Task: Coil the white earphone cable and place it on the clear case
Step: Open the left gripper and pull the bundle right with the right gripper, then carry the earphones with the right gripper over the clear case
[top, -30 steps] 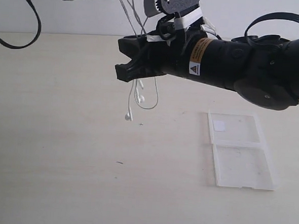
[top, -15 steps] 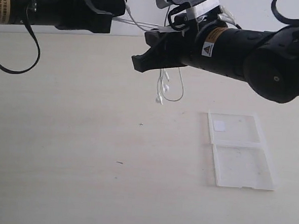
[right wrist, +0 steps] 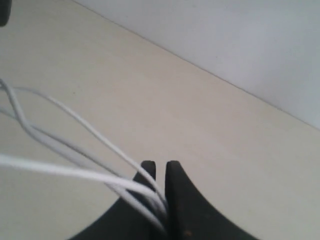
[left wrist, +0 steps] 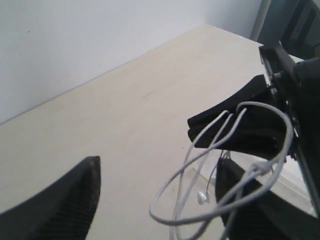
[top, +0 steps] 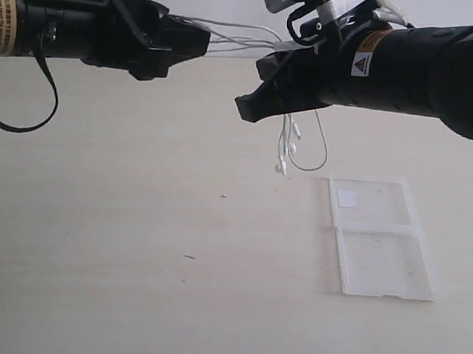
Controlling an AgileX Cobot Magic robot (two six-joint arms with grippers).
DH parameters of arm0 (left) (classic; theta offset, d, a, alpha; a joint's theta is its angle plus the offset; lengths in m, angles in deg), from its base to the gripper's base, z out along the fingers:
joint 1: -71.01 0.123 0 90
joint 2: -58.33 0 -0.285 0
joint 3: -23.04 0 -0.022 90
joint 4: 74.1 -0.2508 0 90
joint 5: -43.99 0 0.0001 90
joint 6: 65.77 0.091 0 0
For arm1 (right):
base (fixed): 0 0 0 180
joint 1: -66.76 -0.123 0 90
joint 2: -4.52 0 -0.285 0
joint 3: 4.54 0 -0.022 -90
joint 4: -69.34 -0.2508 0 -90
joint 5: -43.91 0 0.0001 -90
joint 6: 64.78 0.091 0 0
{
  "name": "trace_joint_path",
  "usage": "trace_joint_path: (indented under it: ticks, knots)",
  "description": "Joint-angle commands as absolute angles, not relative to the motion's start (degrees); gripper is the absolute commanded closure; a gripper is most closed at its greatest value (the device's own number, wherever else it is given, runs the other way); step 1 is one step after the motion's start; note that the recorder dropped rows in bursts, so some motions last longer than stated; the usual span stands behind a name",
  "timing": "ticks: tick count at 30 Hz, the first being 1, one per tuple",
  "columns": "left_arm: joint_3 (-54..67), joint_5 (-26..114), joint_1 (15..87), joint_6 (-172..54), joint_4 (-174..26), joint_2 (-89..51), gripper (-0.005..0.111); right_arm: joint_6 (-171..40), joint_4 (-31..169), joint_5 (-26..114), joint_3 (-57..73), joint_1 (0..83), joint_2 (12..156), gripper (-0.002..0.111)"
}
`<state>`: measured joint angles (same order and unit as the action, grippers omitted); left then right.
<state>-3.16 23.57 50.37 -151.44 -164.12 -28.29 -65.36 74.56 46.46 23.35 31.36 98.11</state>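
A pale beige desk (top: 117,298) meets a plain white wall (top: 223,0). Two black robot arms reach in above the desk, one from each side, with their tips close together.

The white earphone cable (right wrist: 75,173) is held in the air between them, off the desk. Several strands run level from the left gripper (top: 198,40) across to the right gripper (top: 250,109).

In the right wrist view, the right jaws are almost closed, pinching a bundle of cable strands between them. Below this gripper a loose loop hangs down. Two small white earbuds (top: 280,165) dangle at its lowest point, above bare desk.

In the left wrist view, the left jaws stand wide apart. Loops of cable pass through the gap. Whether the loops rest on one of the jaws cannot be told.

The clear case (top: 384,258) lies flat and open on the desk, to the right of the earbuds and nearer the camera. It has two hinged halves. The far half carries a small white square sticker (top: 347,198).
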Motion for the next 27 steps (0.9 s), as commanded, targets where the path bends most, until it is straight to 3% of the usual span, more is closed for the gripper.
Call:
trace_joint_path:
  ticks: [1, 6, 10, 15, 20, 27]
  knots:
    - [-5.25, 23.72, 50.5, -151.93, -165.26, -28.09, 0.039, -67.29, 74.28, 42.8, 23.61, 33.57, 96.52, 0.108]
    - [-8.25, 21.24, 50.5, -151.93, -166.96, -28.09, 0.039, -67.29, 74.83, 33.63, 19.55, 38.52, 95.66, 0.108]
    - [-9.36, 18.24, 50.5, -151.93, -166.61, -28.09, 0.039, -66.95, 76.76, 20.88, 13.82, 38.52, 95.66, 0.108]
    - [-10.9, 18.36, 50.5, -151.72, -166.18, -28.09, 0.039, -48.92, 95.66, 3.63, 10.91, 38.52, 94.0, 0.108]
    - [-12.92, 18.16, 50.5, -151.53, -163.59, -28.09, 0.04, -48.0, 94.66, -5.35, 10.91, 38.4, 91.71, 0.108]
    - [-15.21, 16.39, 50.5, -148.62, -157.12, -28.09, 0.056, -42.37, 90.25, -5.32, 13.91, 38.4, 91.07, 0.108]
